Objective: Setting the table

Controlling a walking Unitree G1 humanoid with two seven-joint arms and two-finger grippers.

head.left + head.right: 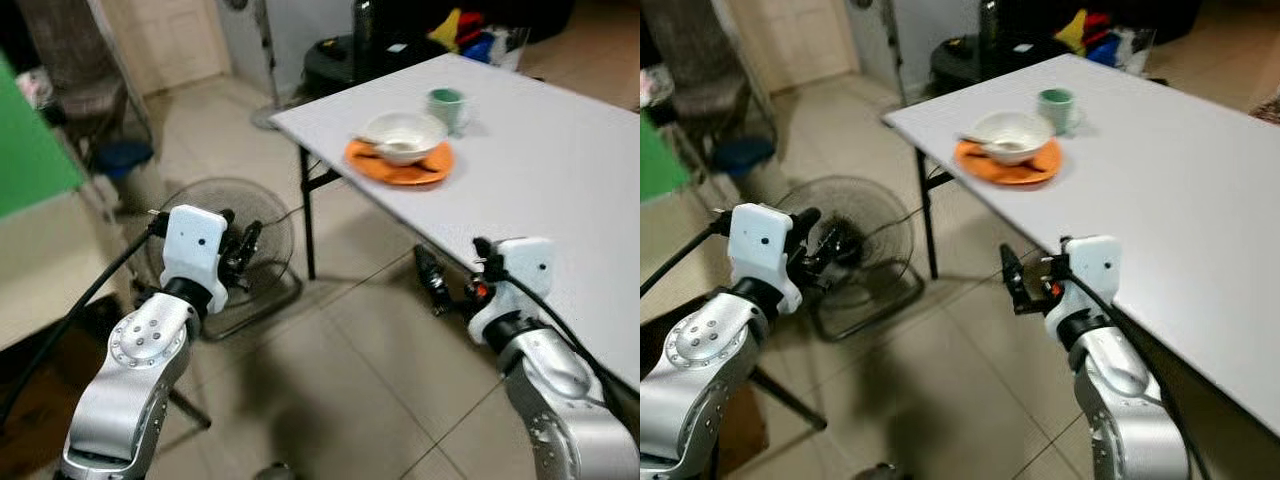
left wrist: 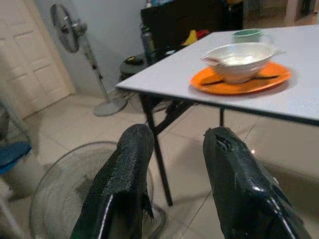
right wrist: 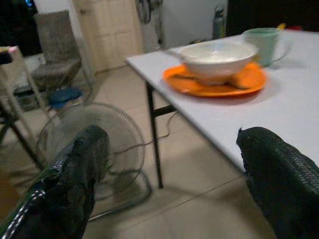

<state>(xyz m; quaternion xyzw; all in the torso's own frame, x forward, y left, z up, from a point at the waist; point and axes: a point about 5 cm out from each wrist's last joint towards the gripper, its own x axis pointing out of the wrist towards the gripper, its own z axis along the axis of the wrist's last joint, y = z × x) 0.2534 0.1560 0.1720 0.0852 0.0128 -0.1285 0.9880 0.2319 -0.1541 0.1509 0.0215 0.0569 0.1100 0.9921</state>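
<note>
A white table [image 1: 560, 170] stretches off to my right. Near its far corner an orange plate [image 1: 420, 172] carries a white bowl [image 1: 405, 135] with a spoon [image 1: 380, 143] resting in it. A green mug [image 1: 447, 105] stands just behind the plate. My left gripper [image 1: 245, 250] hangs open and empty over the floor, left of the table and well short of the plate. My right gripper [image 1: 432, 275] is also open and empty, held low beside the table's near edge. In the right wrist view the plate [image 3: 214, 84] lies ahead, between the spread fingers [image 3: 92, 144].
A round floor fan [image 1: 200, 195] lies on the tiles under my left gripper. A standing fan [image 2: 67, 22], a black drum [image 1: 335, 60] and a chair [image 1: 80, 70] are beyond. A green-topped surface [image 1: 30, 150] is at my left. Tiled floor runs between me and the table.
</note>
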